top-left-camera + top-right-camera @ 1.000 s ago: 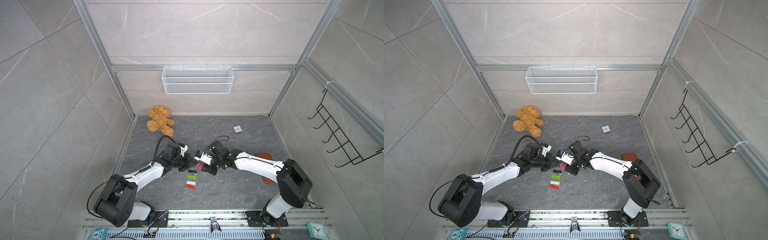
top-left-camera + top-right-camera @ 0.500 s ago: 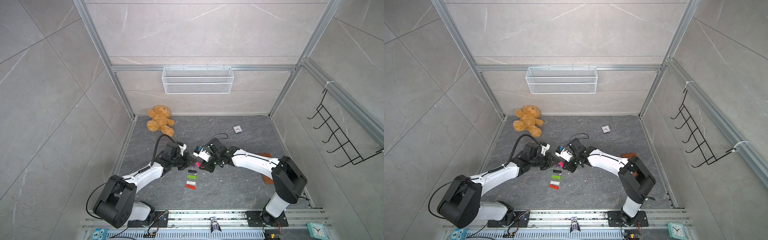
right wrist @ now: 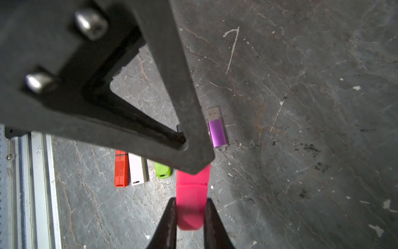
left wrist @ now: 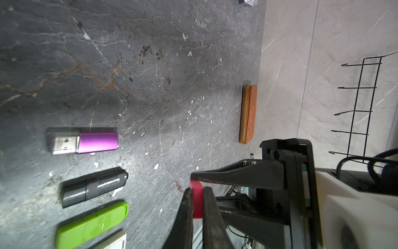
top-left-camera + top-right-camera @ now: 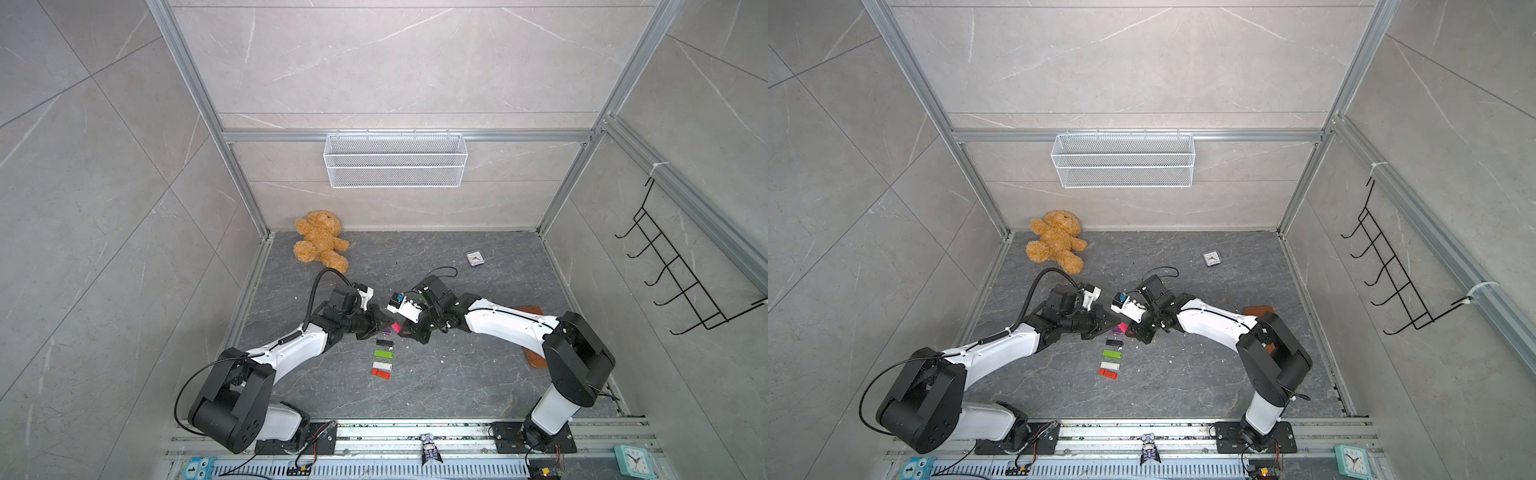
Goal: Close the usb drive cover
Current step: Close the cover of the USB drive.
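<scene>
Two grippers hold one pink plastic USB drive (image 3: 191, 194) between them, at the far end of a row of drives and just beside a purple metal drive (image 4: 98, 142).

In both top views the pink drive is only a speck between black gripper heads; the wrist views settle the grip. The left wrist view shows the left gripper (image 4: 197, 191) with its fingers (image 4: 185, 215) pinching one end. The right wrist view shows the right gripper (image 3: 190, 200) with its fingers (image 3: 168, 224) pinching the opposite end, and a seam crossing the casing between the two grips.

The row runs on with a black drive (image 4: 94, 186), a lime-green drive (image 4: 92, 224), a white drive (image 3: 137, 169) and a red drive (image 3: 121, 168). Print on the black drive is too blurred to read.

The surface (image 5: 436, 395) is dark grey veined stone flecked with white chips. A tan zipped wallet (image 4: 248, 114) lies by the wall. Pale grey tiled walls sit in aluminium framing and carry a white wire basket (image 5: 395, 162) and a black hook rack (image 5: 681, 274). A brown teddy bear (image 5: 320, 243) sits in the far corner.
</scene>
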### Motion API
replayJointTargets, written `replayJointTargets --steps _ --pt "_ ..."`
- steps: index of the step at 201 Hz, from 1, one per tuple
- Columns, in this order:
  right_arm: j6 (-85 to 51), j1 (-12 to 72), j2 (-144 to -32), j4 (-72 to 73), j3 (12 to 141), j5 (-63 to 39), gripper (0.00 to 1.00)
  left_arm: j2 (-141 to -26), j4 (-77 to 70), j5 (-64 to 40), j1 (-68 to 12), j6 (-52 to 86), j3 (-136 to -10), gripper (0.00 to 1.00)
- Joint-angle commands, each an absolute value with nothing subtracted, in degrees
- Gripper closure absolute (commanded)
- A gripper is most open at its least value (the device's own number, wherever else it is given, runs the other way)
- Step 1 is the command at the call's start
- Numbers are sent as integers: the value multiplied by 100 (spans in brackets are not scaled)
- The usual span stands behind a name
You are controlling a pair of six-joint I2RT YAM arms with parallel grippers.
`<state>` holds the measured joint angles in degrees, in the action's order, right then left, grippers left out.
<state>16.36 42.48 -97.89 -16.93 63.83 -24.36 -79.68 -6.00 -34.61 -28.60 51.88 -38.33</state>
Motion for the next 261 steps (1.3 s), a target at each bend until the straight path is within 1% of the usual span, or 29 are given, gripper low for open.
replayJointTargets --steps 1,21,68,111,147,204,230,261 --pt "1856 4390 -9656 11 7161 -3131 89 -8174 -413 -4131 -3155 5244 -3649 100" --pt "1866 4389 -9751 -189 7411 -3058 89 -8180 -413 -4123 -3159 5245 -3647 100" --pt "1389 4339 -9916 -296 7682 -2935 89 -8228 -413 -4096 -3234 5206 -3689 100" --pt "1564 4300 -10049 -301 7862 -3176 90 -8284 -506 -4140 -3269 5245 -3618 100" --pt "1616 4270 -10255 -615 8346 -3360 90 -8229 -611 -4122 -3311 5298 -3505 100" --pt "1907 4216 -9897 613 7691 -3648 91 -8081 -711 -4065 -3323 5355 -3331 100" --pt "1860 4219 -10038 41 8005 -3468 91 -8095 -691 -4070 -3331 5342 -3375 100" --pt "1997 4219 -10141 -612 8016 -3087 89 -7897 -296 -3821 -3317 5185 -3511 100"
